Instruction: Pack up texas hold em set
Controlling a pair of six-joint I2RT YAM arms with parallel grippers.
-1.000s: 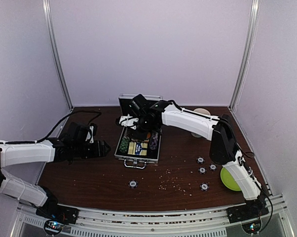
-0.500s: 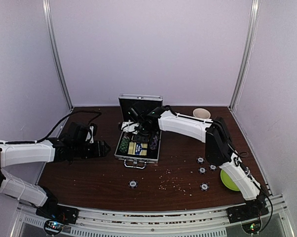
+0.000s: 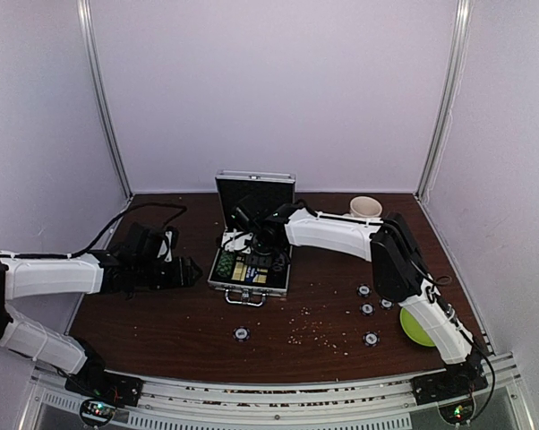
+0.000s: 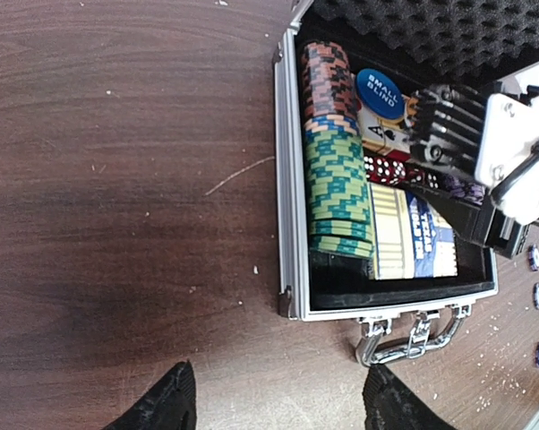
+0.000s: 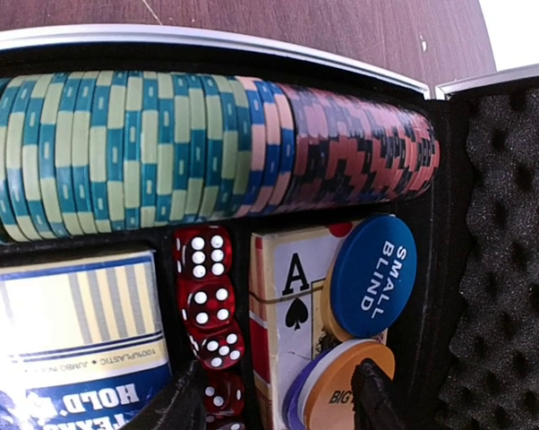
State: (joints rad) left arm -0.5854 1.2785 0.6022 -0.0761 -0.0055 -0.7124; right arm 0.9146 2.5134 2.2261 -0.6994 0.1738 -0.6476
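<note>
Top: right end effector (image 3: 252,240) down inside open small silver aluminium case (image 3: 248,288); loose dark white-edged chips (image 3: 367,308) back toward its base on the surface (image 3: 162,313), nearer that arm.
Left wrist: left end effector (image 4: 278,408) spread, just short of the case handle (image 4: 404,336).
Right wrist: half spread over orange disc (image 5: 346,399), red dice (image 5: 207,305), blue-cream card deck (image 5: 72,331); seemingly pinching nothing.
</note>
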